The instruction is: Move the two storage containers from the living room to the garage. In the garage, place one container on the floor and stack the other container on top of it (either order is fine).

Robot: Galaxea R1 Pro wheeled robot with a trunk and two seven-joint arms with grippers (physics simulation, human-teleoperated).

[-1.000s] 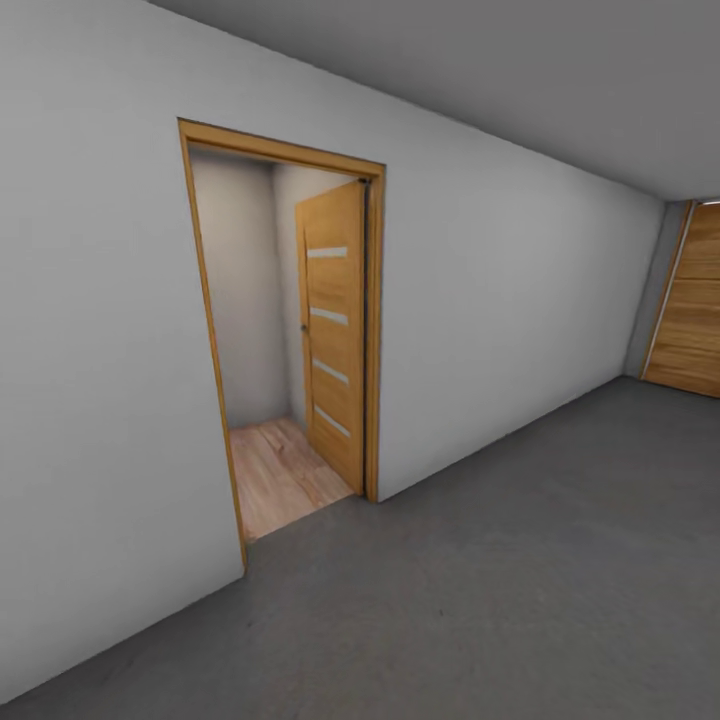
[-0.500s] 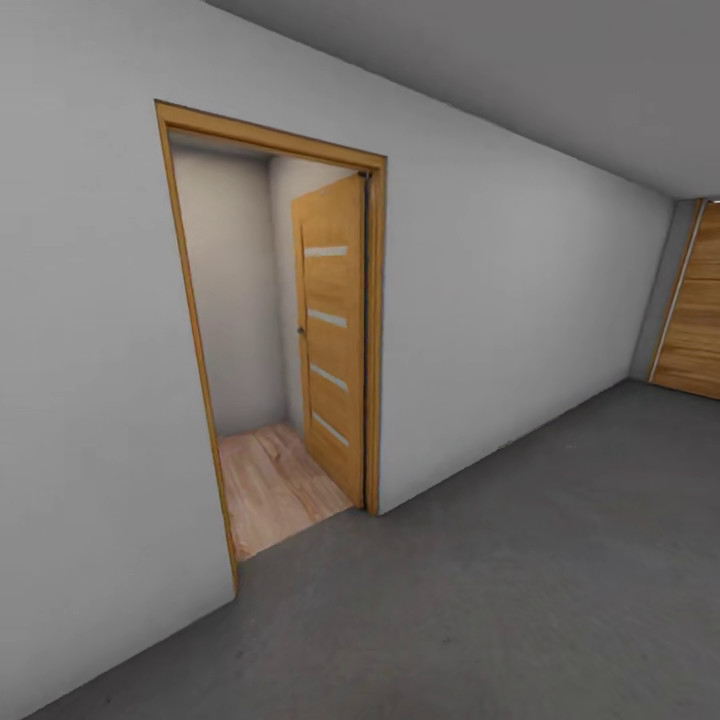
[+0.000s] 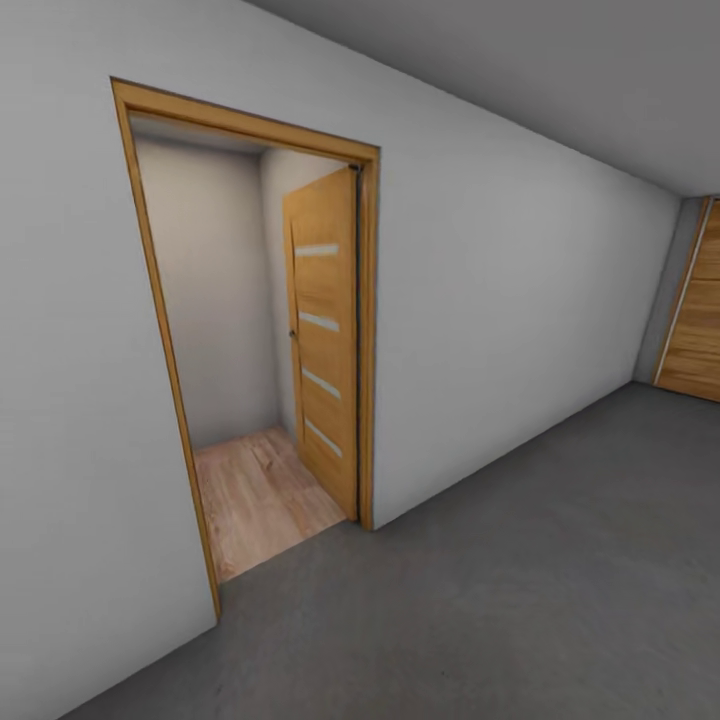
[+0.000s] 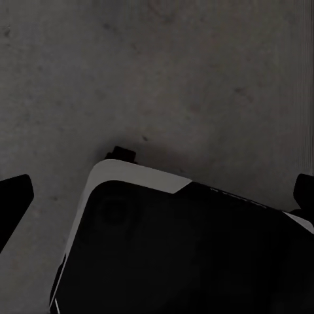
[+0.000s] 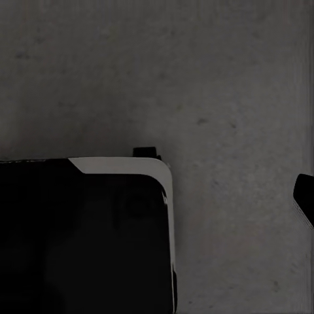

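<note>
The two storage containers are out of view. I stand in the garage on its dark grey concrete floor (image 3: 520,580). In the left wrist view my left gripper (image 4: 157,196) is open: its dark fingertips (image 4: 13,203) sit at opposite edges of the picture with nothing between them, above the floor (image 4: 163,78). My right gripper shows one dark fingertip (image 5: 304,196) at the picture's edge over bare concrete (image 5: 222,85), holding nothing.
A wood-framed doorway (image 3: 130,300) in the pale grey wall (image 3: 500,320) stands ahead to the left, its wooden door leaf (image 3: 325,340) swung inward over light wood-plank flooring (image 3: 260,495). The slatted wooden garage door (image 3: 695,310) is far right. My black base (image 4: 176,255) lies below both wrists.
The whole head view has shifted: the doorway now looks larger and its frame sits further left, so the camera has moved. Nothing in the room itself has moved.
</note>
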